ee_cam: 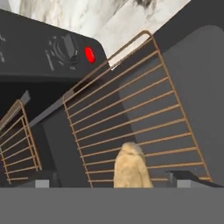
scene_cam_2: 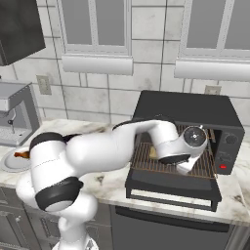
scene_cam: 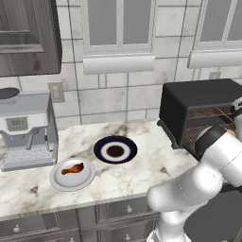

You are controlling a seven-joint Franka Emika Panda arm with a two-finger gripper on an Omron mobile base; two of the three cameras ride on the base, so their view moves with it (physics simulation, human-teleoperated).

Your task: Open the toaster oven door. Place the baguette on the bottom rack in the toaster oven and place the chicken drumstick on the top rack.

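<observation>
The black toaster oven [scene_cam_2: 188,110] stands at the counter's right end, its door [scene_cam_2: 171,189] folded down flat. The bottom rack [scene_cam_2: 166,165] is drawn out over the door. On it lies the tan baguette [ee_cam: 130,168], also glimpsed behind my wrist [scene_cam_2: 153,153]. My gripper [ee_cam: 116,180] is open, one fingertip [ee_cam: 187,177] on each side of the baguette's end with gaps between. My hand [scene_cam_2: 188,146] reaches into the oven mouth. The top rack [scene_cam: 210,113] sits inside above. The reddish-brown chicken drumstick [scene_cam: 73,168] rests on a white plate [scene_cam: 59,182] at the counter's left.
A dark blue-rimmed plate [scene_cam: 99,150] sits mid-counter. A silver-grey coffee machine [scene_cam: 26,130] stands at the left. The oven's control panel has a dial and a red light [ee_cam: 89,54]. My arm spans the counter in front of the oven.
</observation>
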